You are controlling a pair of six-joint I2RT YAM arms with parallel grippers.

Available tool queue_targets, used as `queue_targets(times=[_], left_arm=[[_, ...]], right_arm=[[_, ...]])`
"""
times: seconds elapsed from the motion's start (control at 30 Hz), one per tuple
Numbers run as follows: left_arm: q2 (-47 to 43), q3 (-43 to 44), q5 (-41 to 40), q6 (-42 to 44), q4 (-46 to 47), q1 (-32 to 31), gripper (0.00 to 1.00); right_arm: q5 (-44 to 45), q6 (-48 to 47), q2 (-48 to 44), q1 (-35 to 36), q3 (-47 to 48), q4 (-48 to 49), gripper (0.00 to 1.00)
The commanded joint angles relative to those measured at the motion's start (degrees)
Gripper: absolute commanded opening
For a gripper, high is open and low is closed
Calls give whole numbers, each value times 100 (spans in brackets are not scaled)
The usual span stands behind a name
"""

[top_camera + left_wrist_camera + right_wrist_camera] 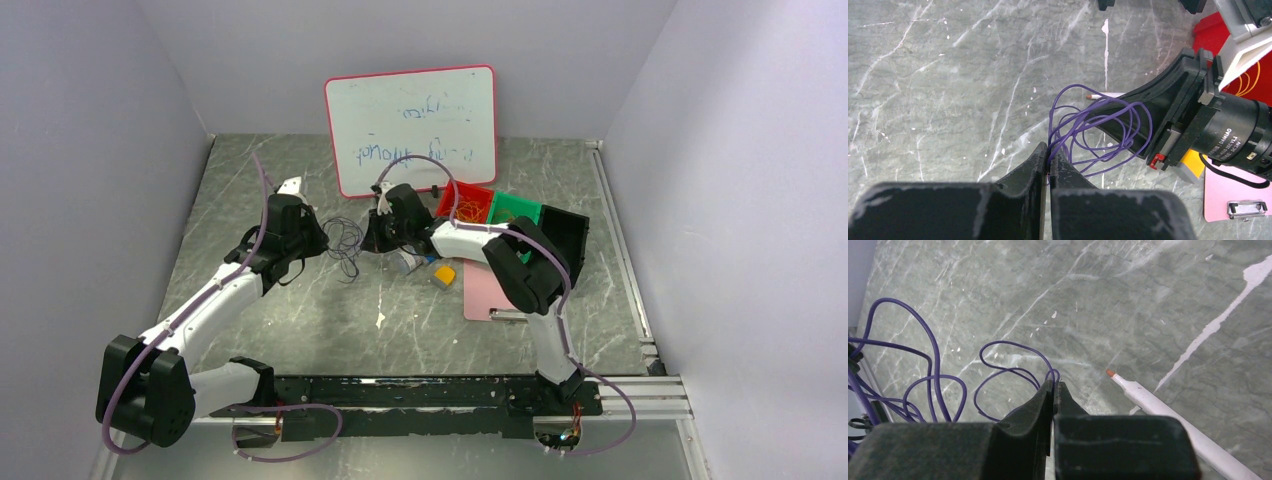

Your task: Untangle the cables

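Note:
A tangle of thin purple cables (345, 242) hangs in loose loops between my two grippers over the grey marble table. My left gripper (1049, 154) is shut on a bundle of purple strands, and the loops (1100, 131) fan out from its tips toward the right arm. From the other side, my right gripper (1054, 383) is shut on one small purple loop (1055, 373), with more loops (933, 375) off to its left. In the top view the left gripper (322, 240) and right gripper (368, 243) stand close together. Thin orange cables (1251, 82) lie in a red bin.
A white marker with an orange tip (1158, 407) lies on the table just right of my right gripper. A whiteboard (410, 125) leans at the back. A red bin (448, 200), green bin (515, 212), black box (565, 235), pink clipboard (485, 290) and yellow block (445, 275) crowd the right.

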Motion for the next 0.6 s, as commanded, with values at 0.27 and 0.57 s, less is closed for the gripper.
queue_targets(times=[0.27,0.57], left_arm=[[-49,54,-332,-30,-37,44,7],[-48,176,-892,-167,-349,55,7]], right_arm=[[1230,-460,-1082,-87,-518,1,0],[1500,-496,-1818,-650,-1001,-68,0]])
